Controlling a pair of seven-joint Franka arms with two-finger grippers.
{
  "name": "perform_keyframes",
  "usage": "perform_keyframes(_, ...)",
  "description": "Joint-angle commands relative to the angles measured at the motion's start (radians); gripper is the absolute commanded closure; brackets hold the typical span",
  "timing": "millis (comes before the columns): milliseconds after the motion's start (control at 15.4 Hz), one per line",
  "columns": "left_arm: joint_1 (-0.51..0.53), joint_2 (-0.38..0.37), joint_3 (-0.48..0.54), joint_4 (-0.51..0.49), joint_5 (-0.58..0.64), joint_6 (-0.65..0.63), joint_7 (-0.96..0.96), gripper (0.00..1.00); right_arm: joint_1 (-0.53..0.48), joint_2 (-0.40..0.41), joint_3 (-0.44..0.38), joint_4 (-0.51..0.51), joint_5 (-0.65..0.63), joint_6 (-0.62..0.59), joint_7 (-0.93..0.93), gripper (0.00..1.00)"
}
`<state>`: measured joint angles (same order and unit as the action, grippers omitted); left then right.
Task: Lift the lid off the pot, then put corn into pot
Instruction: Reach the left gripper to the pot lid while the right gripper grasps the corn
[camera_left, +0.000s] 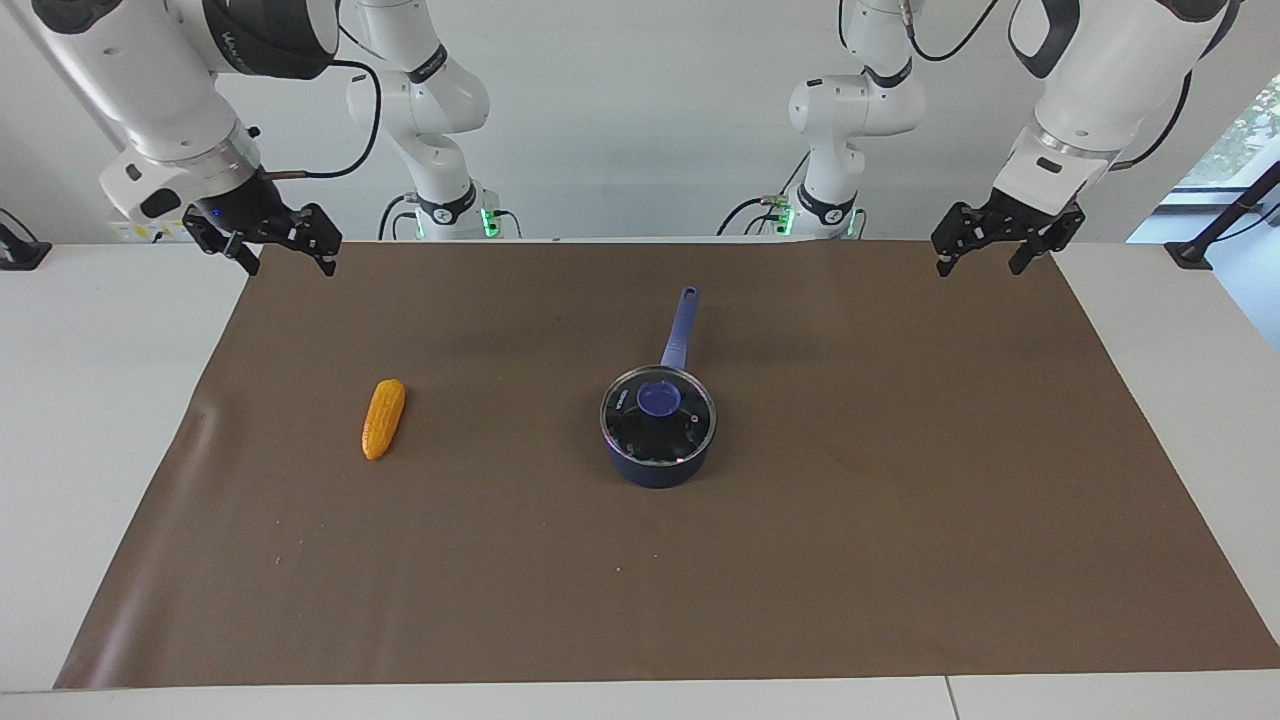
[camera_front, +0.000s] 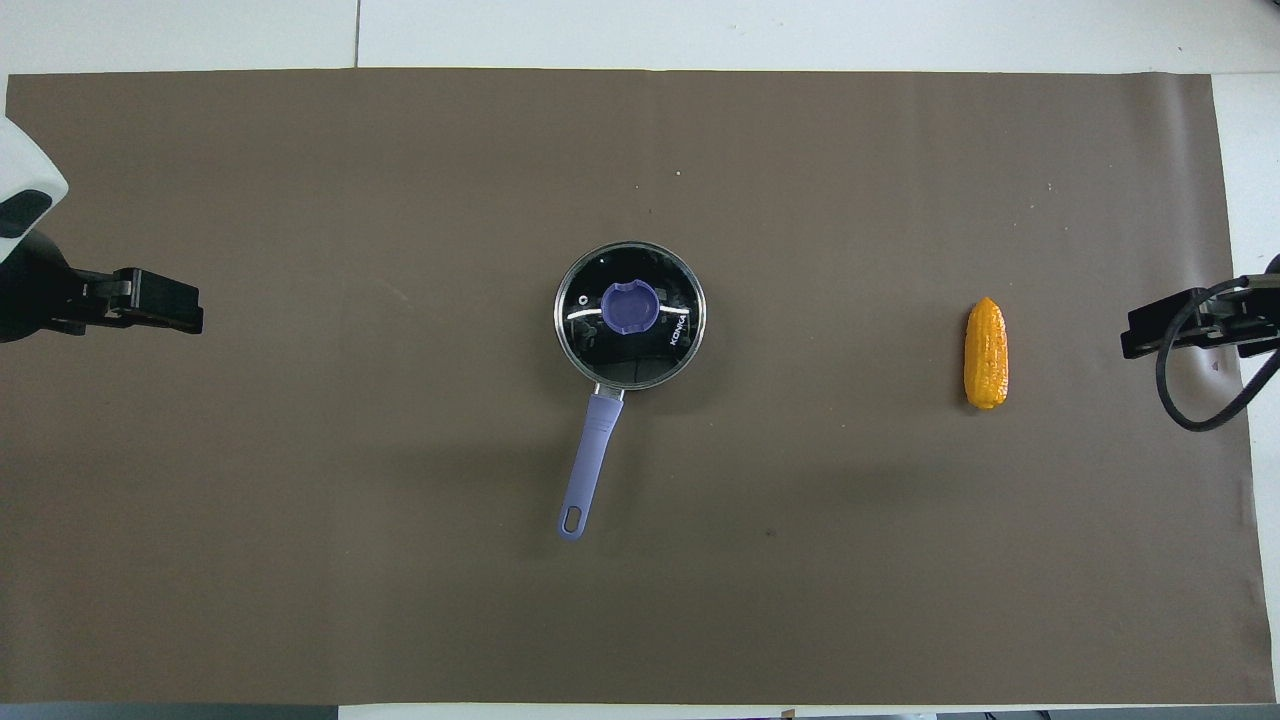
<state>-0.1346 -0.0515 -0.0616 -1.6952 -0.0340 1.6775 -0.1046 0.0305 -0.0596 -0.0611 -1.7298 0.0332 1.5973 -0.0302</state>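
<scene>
Brown mat (camera_left: 900, 520) covers the white table (camera_left: 100, 400). Pot (camera_left: 655, 465) mid-mat, handle toward robots, lid (camera_left: 658, 415) seated on it. Corn (camera_left: 383, 418) lies well apart toward right arm's end. Right gripper (camera_left: 285, 255) and left gripper (camera_left: 985, 255) hang over mat ends, fingers spread, empty.

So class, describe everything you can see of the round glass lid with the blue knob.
The round clear glass lid has a thin metal rim and a blue knob at its centre. It sits flat and closed on the small dark navy saucepan, mid-mat, and the pot's black inside shows through the glass. Only the pot touches it. Both grippers wait apart at the table's ends.
</scene>
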Motion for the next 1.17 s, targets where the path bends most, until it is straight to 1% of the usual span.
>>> perform_keyframes(0,-0.156,0.001,0.009,-0.038,-0.017,0.083,-0.131,0.0,-0.003,-0.098,0.004,-0.225,0.027,0.165,-0.019,0.0)
perform_keyframes(65,-0.209,0.037,0.008,-0.026,-0.02,0.125,-0.247,0.0,0.0,-0.106,0.004,-0.272,0.027,0.211,-0.02,0.0)
perform_keyframes(130,-0.253,0.077,0.008,-0.005,-0.032,0.16,-0.321,0.0,0.008,-0.1,0.004,-0.305,0.027,0.248,-0.02,0.0)
perform_keyframes(195,-0.293,0.126,0.009,0.04,-0.047,0.162,-0.331,0.0,0.017,-0.079,0.004,-0.333,0.027,0.283,-0.026,0.0)
perform_keyframes(325,-0.35,0.279,0.008,0.165,-0.069,0.145,-0.343,0.0,0.019,-0.013,0.004,-0.368,0.027,0.369,-0.023,0.0)
perform_keyframes(390,-0.378,0.339,0.008,0.22,-0.07,0.136,-0.351,0.0,0.016,0.018,0.004,-0.39,0.027,0.427,-0.025,0.0)
perform_keyframes(455,-0.396,0.385,0.008,0.254,-0.072,0.137,-0.353,0.0,0.017,0.041,0.004,-0.41,0.027,0.481,-0.025,0.0)
perform_keyframes(649,-0.454,0.47,0.011,0.317,-0.078,0.148,-0.366,0.0,0.017,0.105,0.004,-0.459,0.024,0.611,-0.027,0.01)
perform_keyframes(779,-0.476,0.577,0.014,0.437,-0.076,0.128,-0.366,0.0,0.011,0.13,0.004,-0.5,0.022,0.68,-0.025,0.05)
perform_keyframes(844,-0.477,0.611,0.014,0.469,-0.072,0.107,-0.366,0.0,0.009,0.148,0.004,-0.502,0.022,0.696,-0.023,0.05)
perform_keyframes(1104,-0.484,0.63,0.008,0.474,-0.014,0.11,-0.357,0.0,0.005,0.19,0.003,-0.507,0.019,0.701,-0.023,0.06)
